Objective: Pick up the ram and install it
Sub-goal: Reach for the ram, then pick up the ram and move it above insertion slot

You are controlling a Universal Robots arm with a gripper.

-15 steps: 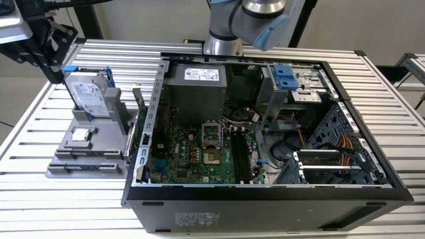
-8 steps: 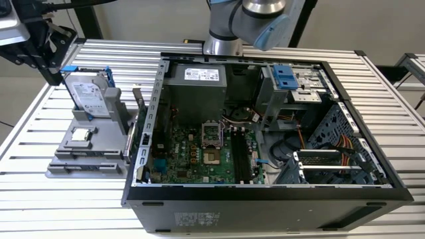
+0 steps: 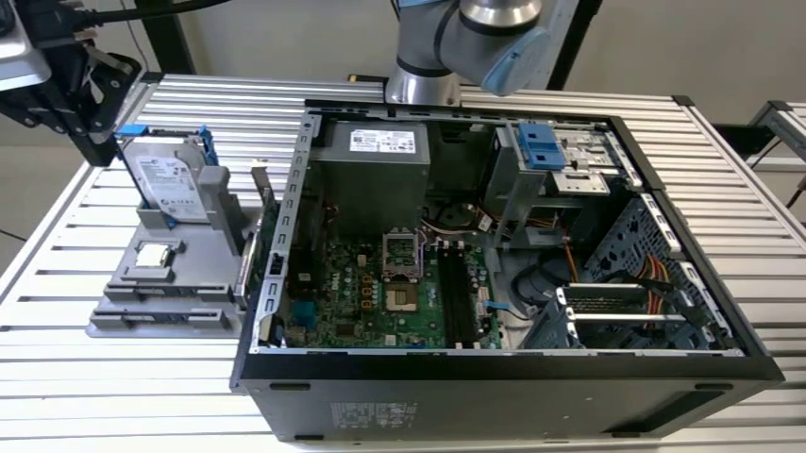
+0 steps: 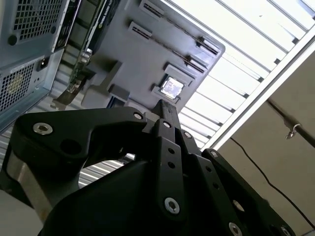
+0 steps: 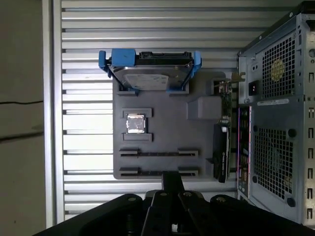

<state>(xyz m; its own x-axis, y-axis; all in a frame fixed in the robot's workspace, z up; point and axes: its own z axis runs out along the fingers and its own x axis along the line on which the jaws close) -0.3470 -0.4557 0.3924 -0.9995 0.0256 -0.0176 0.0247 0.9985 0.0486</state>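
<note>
Hand (image 5: 172,181), pressed together and empty, hovers over the gray parts tray (image 5: 167,132) at 9 o'clock of the computer case (image 3: 504,387) in the exterior view. The ram (image 5: 157,153) stands on edge there, presumably so I can pinch its faces.

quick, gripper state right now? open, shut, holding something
Black gripper: closed and empty; it hangs over the edge of the grey plastic parts tray.
</note>
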